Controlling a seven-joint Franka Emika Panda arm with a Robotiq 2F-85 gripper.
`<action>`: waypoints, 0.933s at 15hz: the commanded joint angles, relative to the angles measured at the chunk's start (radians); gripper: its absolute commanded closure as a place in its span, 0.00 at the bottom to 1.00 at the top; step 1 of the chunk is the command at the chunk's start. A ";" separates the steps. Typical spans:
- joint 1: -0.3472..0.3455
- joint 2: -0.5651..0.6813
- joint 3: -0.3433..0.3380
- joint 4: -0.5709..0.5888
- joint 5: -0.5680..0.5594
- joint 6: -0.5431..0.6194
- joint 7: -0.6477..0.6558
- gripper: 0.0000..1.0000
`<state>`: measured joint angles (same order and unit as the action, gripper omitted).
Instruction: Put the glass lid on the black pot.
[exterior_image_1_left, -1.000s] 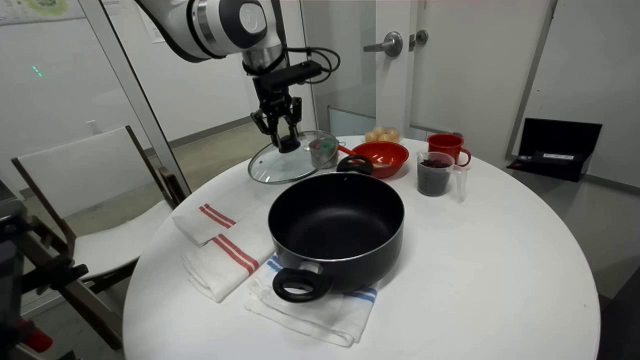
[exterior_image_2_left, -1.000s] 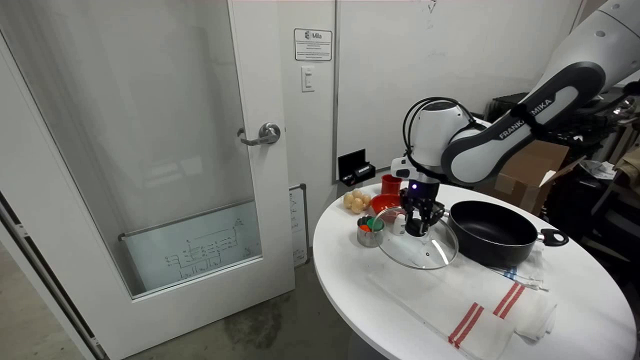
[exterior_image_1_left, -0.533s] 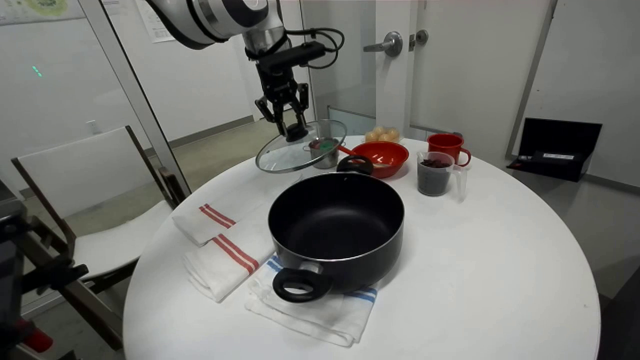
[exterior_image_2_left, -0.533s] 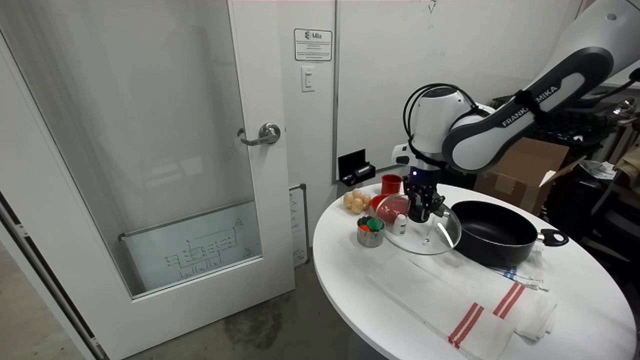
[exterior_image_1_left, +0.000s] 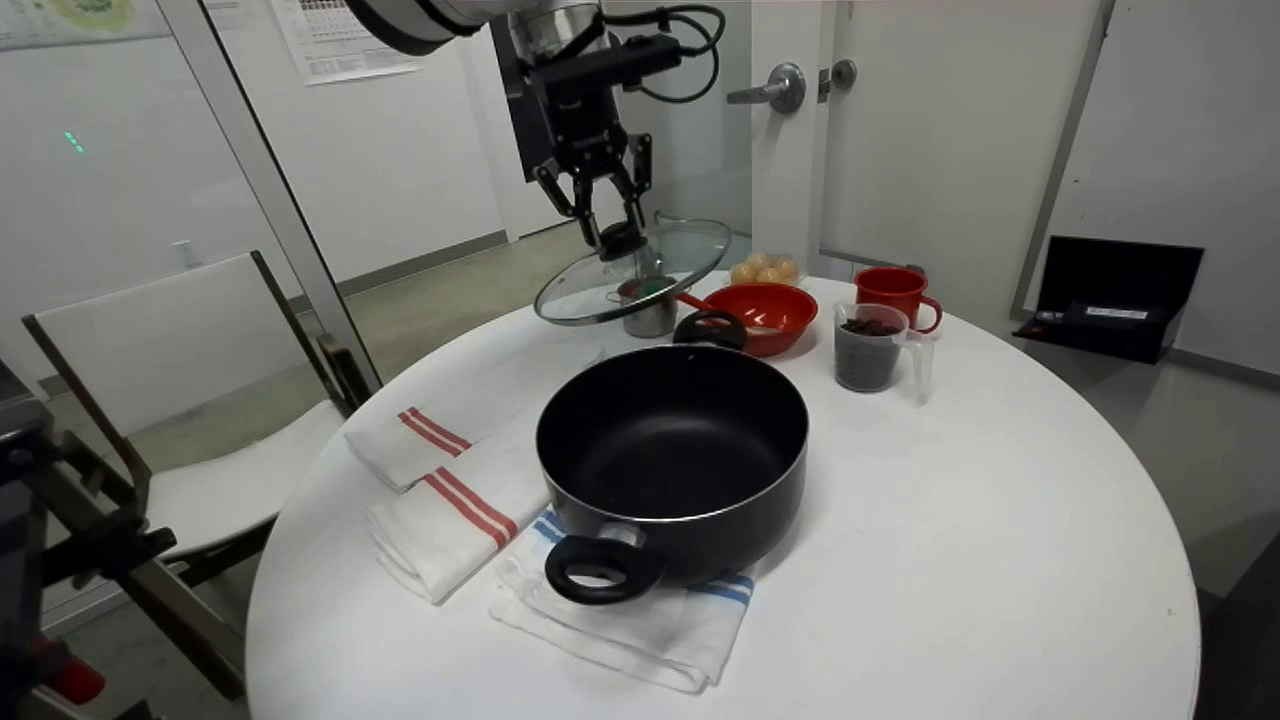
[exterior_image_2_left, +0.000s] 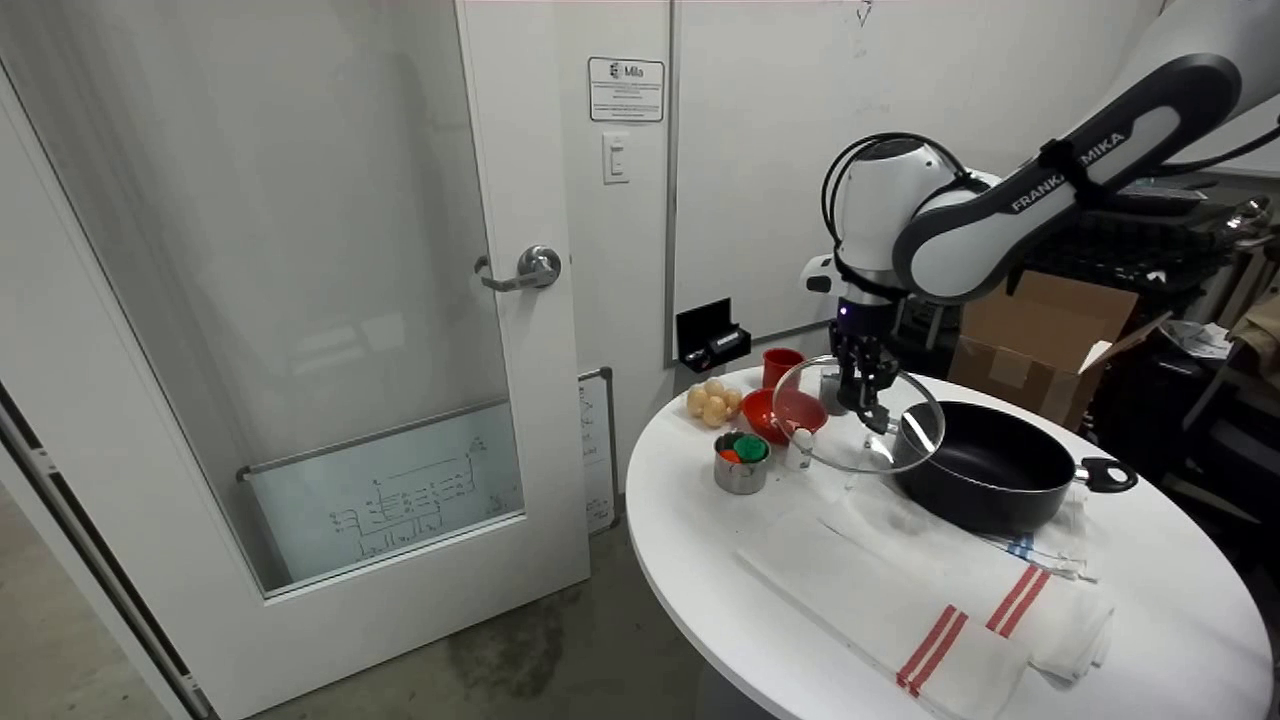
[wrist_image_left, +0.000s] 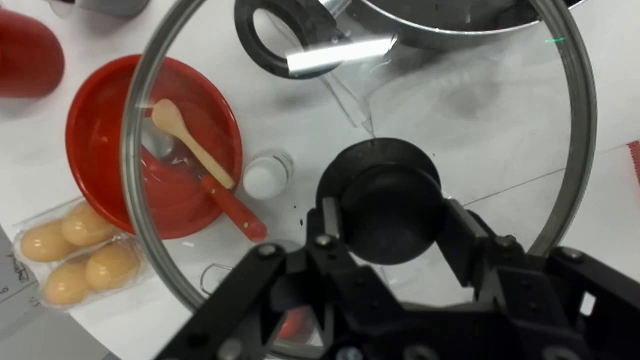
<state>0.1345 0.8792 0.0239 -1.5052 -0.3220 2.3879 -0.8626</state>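
The glass lid (exterior_image_1_left: 580, 292) is clear with a metal rim and a black knob (wrist_image_left: 392, 225). My gripper (exterior_image_1_left: 617, 228) is shut on the knob and holds the lid tilted above the table. The lid also shows in an exterior view (exterior_image_2_left: 850, 445), where its edge overlaps the left side of the pot. In the wrist view the lid's rim (wrist_image_left: 132, 150) circles most of the picture. The black pot (exterior_image_1_left: 735, 535) stands open on the table, its inside bare. In the wrist view only part of the pot (wrist_image_left: 450, 22) and a handle show, at the top.
A red bowl (exterior_image_1_left: 765, 315), a metal cup (exterior_image_2_left: 740, 475), eggs (wrist_image_left: 82, 255) and a small white bottle (wrist_image_left: 265, 175) stand near the lid. A red mug (exterior_image_1_left: 890, 290) and a measuring cup (exterior_image_1_left: 868, 355) are farther off. Striped towels (exterior_image_1_left: 450, 520) lie beside and under the pot.
My gripper has risen with the lid in its grasp and moved toward the pot's side in both exterior views. The lid is more tilted now. The pot has not moved.
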 joint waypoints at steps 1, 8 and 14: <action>-0.042 -0.049 0.008 -0.005 0.009 -0.058 0.054 0.75; -0.146 -0.082 0.034 -0.036 0.073 -0.059 0.098 0.75; -0.220 -0.130 0.050 -0.101 0.156 -0.024 0.112 0.75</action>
<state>-0.0516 0.8184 0.0553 -1.5355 -0.1995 2.3520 -0.7745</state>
